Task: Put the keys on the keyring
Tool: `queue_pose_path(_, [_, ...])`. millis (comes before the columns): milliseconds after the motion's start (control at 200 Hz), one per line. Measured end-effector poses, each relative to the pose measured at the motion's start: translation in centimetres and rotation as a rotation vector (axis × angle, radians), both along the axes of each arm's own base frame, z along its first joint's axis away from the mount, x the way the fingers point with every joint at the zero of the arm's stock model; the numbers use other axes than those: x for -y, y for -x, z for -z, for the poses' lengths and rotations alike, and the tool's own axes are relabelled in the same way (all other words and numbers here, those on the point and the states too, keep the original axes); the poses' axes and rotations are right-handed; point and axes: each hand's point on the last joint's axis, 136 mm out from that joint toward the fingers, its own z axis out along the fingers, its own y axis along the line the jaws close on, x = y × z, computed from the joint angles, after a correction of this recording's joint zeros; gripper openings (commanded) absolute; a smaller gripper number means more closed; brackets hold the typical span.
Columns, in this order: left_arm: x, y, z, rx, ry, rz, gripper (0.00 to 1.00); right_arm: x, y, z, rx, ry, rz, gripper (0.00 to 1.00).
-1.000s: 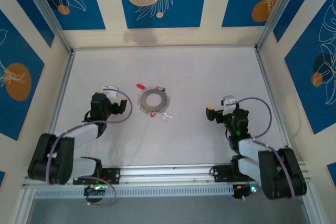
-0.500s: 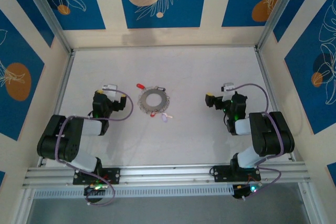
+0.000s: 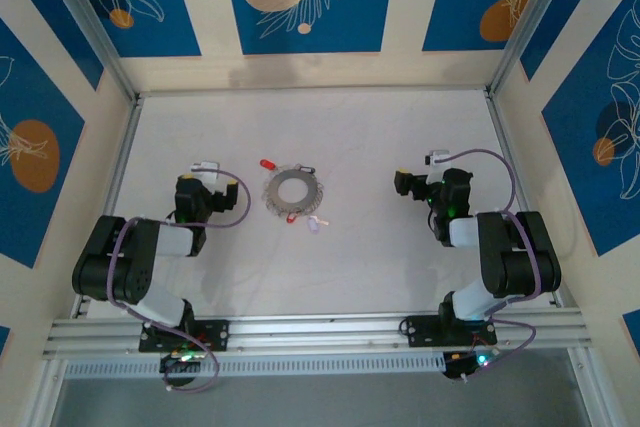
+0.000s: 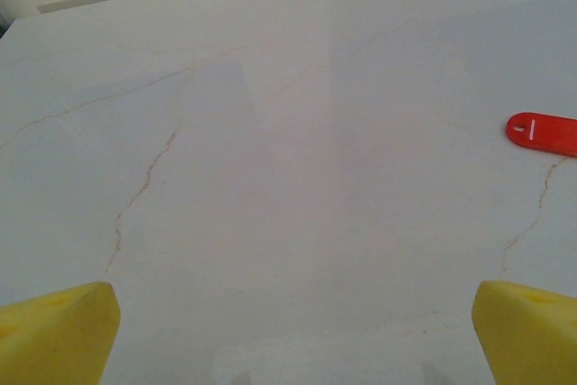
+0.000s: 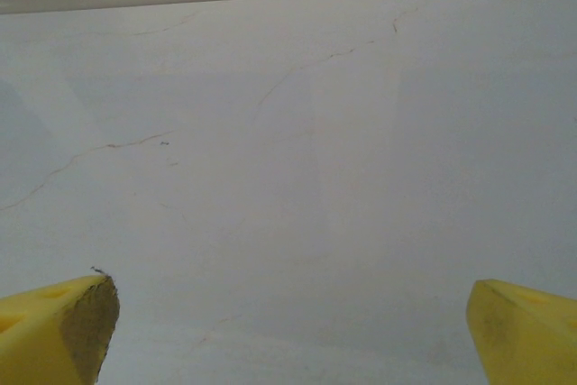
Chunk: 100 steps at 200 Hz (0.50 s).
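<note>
Step in hand, I reckon: approach, no key picked up yet. Keyring (image 3: 293, 191) lies flat on table (image 3: 400, 127). Left gripper (image 4: 290, 329) sits well left of it, right gripper (image 5: 290, 331) well right of it, both w/ jaws wide open, holding nothing. Count: 1 keyring, approx 4 keys, too small to be sure: red key (image 4: 541, 132) just off its far-left, dark key (image 3: 305, 170) at its far rim, another red (image 3: 291, 215) at its near rim, pale key (image 3: 316, 222) just near-right. Next prob. needs a fine pinch on a thin, flat key.

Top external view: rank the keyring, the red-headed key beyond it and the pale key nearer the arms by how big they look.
1. keyring, clearly largest.
2-3. red-headed key and pale key: both tiny, too alike to rank.
</note>
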Motion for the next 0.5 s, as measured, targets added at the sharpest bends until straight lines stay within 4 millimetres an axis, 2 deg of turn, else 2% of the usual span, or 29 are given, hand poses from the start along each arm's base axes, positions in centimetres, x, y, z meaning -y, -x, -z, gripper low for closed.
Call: queue_pose_path(500, [-0.21, -0.10, -0.07, 0.001, 0.012, -0.002, 1.00, 0.01, 0.13, 0.34, -0.015, 0.000, 0.000, 0.99])
